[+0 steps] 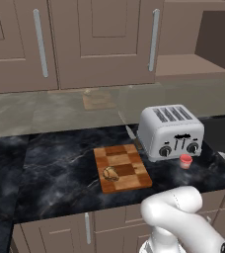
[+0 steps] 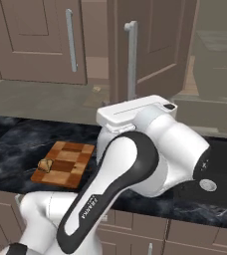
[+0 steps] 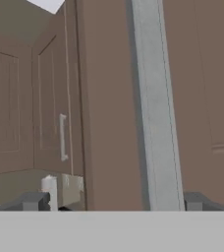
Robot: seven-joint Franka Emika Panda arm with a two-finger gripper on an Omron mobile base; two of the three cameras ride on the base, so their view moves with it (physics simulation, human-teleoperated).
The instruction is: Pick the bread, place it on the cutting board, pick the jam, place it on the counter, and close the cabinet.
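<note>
Up against the cabinet door (image 3: pixel 109 98), the tool (image 3: pixel 111 203) stands spread wide, grasping nothing. Bread (image 1: pixel 110 173) sits on the cutting board (image 1: pixel 129 170), jam (image 1: pixel 185 161) on the bench (image 1: pixel 50 163). Closing is in hand; next comes pushing that door shut.

A silver four-slot toaster (image 1: pixel 170 132) is seen upright at 3 o'clock in the left base view, its two dark knobs (image 1: pixel 165 151) turned toward the camera. A knife (image 1: pixel 132 136) is laid just beside it at its 9 o'clock. A sink drain (image 2: pixel 208 185) is seen at 4 o'clock in the right base view.
</note>
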